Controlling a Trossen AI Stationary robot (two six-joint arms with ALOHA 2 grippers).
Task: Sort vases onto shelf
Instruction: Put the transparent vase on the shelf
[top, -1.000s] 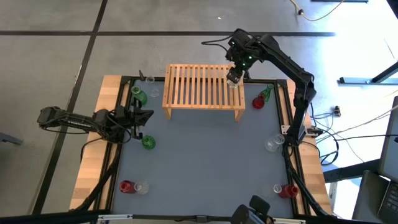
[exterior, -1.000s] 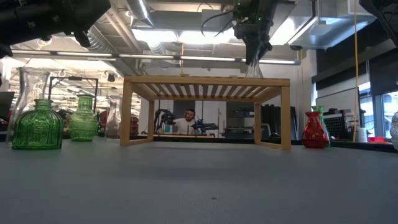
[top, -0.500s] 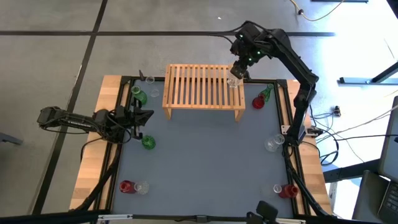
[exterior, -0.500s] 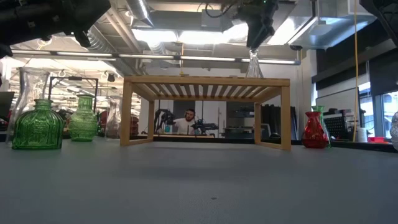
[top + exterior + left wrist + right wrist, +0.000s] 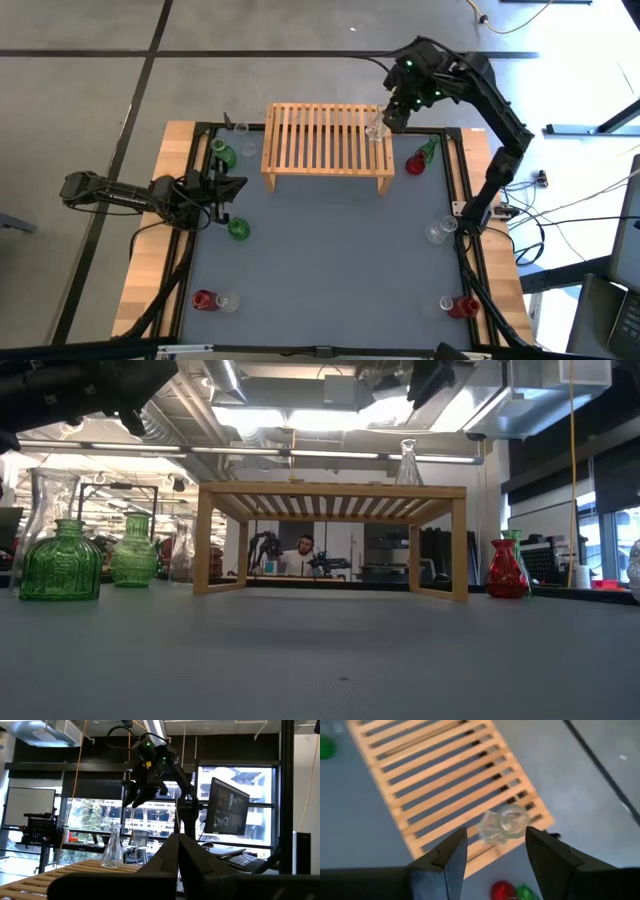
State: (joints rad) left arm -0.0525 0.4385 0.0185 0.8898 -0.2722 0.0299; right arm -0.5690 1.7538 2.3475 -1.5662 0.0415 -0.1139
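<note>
1. From above, we see the right gripper has lifted off the clear vase, which stays on the shelf at its right far corner; the left gripper, fingers pressed together, waits at the table's left edge.
2. At table height, we find the vase upright and alone on the slats.
3. Through the right wrist, we look down between spread fingers at its round mouth.
</note>
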